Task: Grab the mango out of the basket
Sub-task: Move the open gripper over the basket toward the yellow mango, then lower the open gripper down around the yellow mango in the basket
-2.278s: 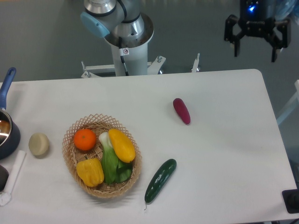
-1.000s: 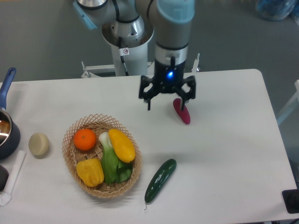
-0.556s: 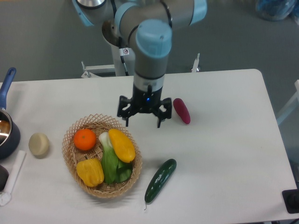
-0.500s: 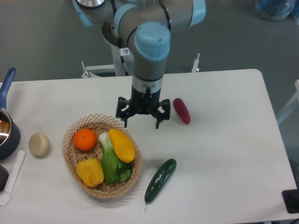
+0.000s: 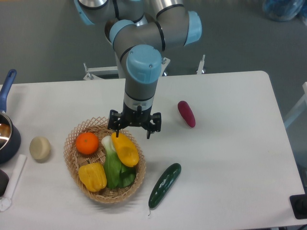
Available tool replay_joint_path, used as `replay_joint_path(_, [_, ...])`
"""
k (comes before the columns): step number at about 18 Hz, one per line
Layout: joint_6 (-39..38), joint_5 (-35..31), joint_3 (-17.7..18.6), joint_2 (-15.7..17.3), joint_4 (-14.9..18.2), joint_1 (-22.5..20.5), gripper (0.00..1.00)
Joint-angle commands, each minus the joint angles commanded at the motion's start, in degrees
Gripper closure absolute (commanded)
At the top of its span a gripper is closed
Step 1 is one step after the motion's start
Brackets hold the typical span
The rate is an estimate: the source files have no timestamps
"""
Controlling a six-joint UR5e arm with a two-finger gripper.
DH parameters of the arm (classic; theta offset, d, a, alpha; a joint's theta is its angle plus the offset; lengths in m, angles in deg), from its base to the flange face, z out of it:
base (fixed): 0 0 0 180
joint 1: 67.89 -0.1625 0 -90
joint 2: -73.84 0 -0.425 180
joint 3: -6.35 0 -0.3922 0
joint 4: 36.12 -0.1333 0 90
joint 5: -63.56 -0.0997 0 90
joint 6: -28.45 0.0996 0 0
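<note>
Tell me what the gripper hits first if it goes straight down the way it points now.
Most likely the mango: the open gripper hangs just above its upper end at the basket rim. Height is unclear from this view.

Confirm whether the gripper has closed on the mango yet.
No, the gripper hangs open over the mango, which lies in the basket.

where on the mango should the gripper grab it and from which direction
Probably across the middle of the mango, coming straight down from above. It lies flat in the basket, long axis running from upper left to lower right, so fingers should close across its narrow width. The greens crowd its left side; the open gripper hovers near its upper end.
</note>
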Motion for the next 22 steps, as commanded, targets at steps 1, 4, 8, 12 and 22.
replay_joint_path(1, [-2.3, -0.3, -0.1, -0.7, -0.3, 0.1, 0.00])
replay_joint_path(4, [-3.8, -3.3, 0.3, -2.2, -0.4, 1.9, 0.00])
replay_joint_path(8, [-4.7, -5.4, 0.6, -2.8, -0.3, 2.8, 0.00])
replay_joint_path(12, [-5.7, -5.8, 1.1, -2.5, 0.3, 3.5, 0.00])
replay_joint_path(22, [-9.6, -6.7, 1.1, -3.3, 0.3, 4.5, 0.00])
